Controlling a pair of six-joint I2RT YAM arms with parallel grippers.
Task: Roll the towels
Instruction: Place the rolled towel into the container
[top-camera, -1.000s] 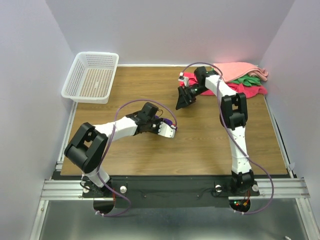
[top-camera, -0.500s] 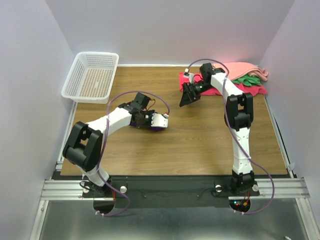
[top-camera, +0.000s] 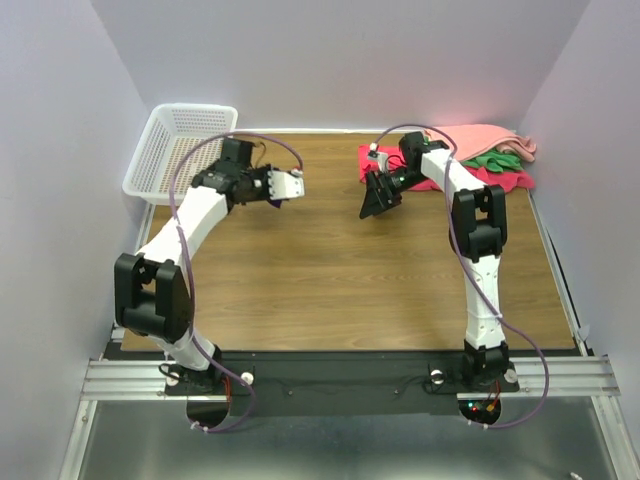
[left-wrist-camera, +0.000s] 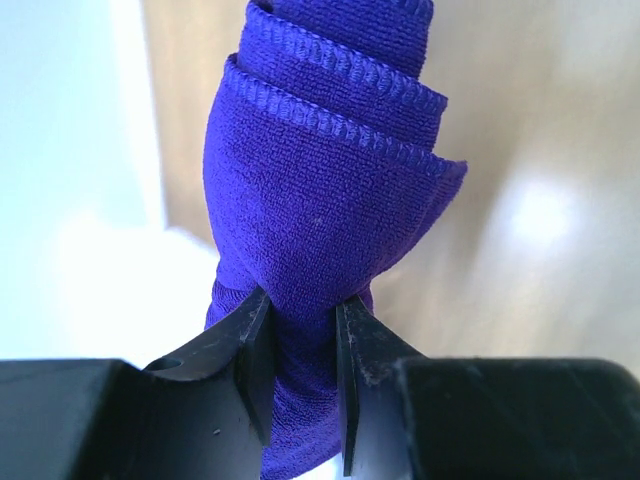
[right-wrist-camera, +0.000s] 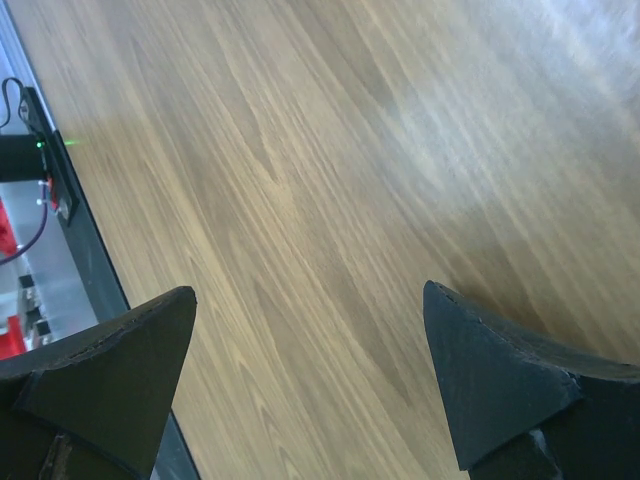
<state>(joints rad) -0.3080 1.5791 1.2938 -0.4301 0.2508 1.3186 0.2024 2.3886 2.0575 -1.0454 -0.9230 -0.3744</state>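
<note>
The left gripper (left-wrist-camera: 300, 310), clamped on the rolled deep-purple terry towel (left-wrist-camera: 320, 200), likely must release it into the white mesh basket (top-camera: 142, 158) at ten o'clock; the right gripper (right-wrist-camera: 310, 292) gapes empty.

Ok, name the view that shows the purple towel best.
Left wrist: the purple towel fills the picture, pinched between the left gripper's fingers. Top external shows almost nothing of it, since that gripper covers it. Right wrist shows bare table and the right gripper's open fingers.
</note>
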